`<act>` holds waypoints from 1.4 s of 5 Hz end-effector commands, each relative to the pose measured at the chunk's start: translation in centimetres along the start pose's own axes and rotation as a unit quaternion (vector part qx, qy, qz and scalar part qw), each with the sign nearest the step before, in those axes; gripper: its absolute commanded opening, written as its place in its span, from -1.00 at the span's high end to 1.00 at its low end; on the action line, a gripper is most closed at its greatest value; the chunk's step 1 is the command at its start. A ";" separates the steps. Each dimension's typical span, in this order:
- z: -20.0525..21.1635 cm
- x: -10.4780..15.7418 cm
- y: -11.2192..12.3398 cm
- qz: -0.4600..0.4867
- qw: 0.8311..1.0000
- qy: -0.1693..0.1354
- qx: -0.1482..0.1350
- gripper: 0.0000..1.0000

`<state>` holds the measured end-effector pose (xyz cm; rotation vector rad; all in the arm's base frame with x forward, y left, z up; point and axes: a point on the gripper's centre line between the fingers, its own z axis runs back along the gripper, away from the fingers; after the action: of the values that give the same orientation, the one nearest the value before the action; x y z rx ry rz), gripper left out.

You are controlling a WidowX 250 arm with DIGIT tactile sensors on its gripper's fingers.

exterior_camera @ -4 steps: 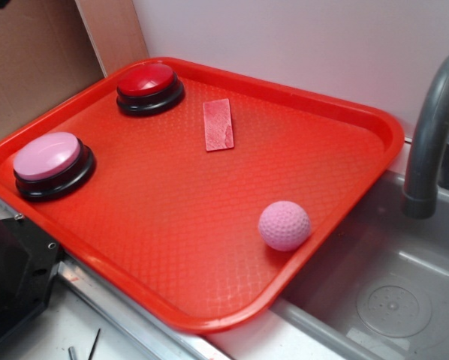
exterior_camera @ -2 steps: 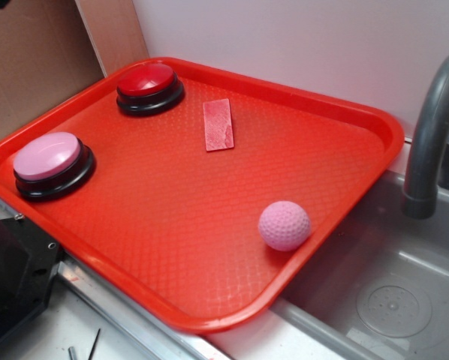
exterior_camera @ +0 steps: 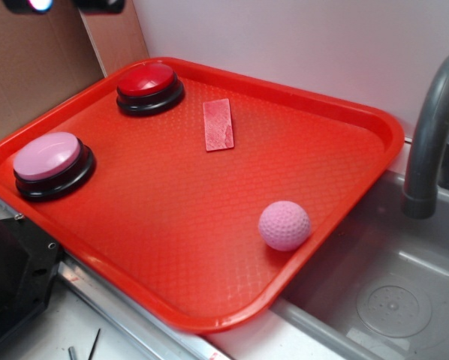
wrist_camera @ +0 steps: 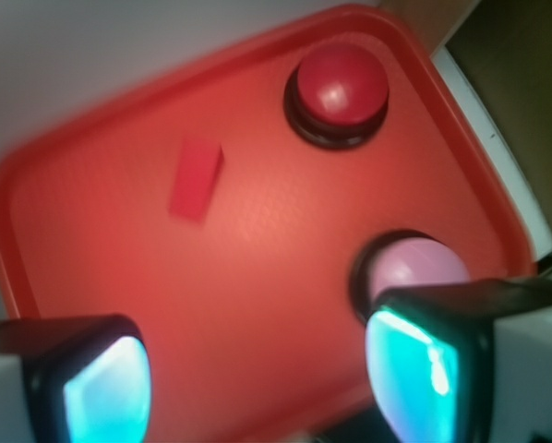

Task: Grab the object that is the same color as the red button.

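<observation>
Tray (exterior_camera: pixel 345 112) fills most of the exterior view: big, red, textured, set at an angle with its right corner reaching toward a grey sink (exterior_camera: pixel 405 300) and a curved grey faucet (exterior_camera: pixel 431 127). Red button (exterior_camera: pixel 148 86) sits in the far corner of the tray, glossy dome on a black base. The red block (exterior_camera: pixel 218 124) lies flat just to the right of it, near but not touching, long side running roughly away from the camera, face slightly mottled. Pink button (exterior_camera: pixel 50 163) is at the tray's left edge, well apart from the block. Pink golf ball (exterior_camera: pixel 284 225) rests near the right rim, also well apart.

Gripper (wrist_camera: pixel 258 388) — in the wrist view its two fingers show at the bottom of the frame, left pad (wrist_camera: pixel 101 388) and right pad (wrist_camera: pixel 424 369) glowing teal, spread wide w/ bare tray between them and nothing held. It hangs high above the tray; in the exterior view only a dark bit of it shows at the top left edge, over the cardboard backdrop (exterior_camera: pixel 29 75).

From the wrist cam the block sits upper left, the red button at the top center-right, the pink button lower right and partly hidden behind the right finger. Block is untouched, well clear of both fingers. Wrist view is somewhat blurred.
</observation>
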<state>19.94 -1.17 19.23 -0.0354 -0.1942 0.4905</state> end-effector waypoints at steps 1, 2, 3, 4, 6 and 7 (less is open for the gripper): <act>1.0 0.8 -0.1 0.005 1.000 -0.020 -0.011 -1.00; 1.0 0.8 -0.1 0.005 1.000 -0.020 -0.011 -1.00; -3.6 2.5 -2.9 0.027 0.997 -0.078 0.007 -1.00; -6.7 3.2 -3.3 0.036 0.991 -0.128 -0.032 -1.00; -11.9 5.2 -5.6 0.041 0.994 -0.094 -0.033 -1.00; -14.4 5.8 -5.5 0.047 0.997 -0.054 -0.023 -1.00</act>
<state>28.95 -3.29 4.50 -0.0365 -0.2462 0.5831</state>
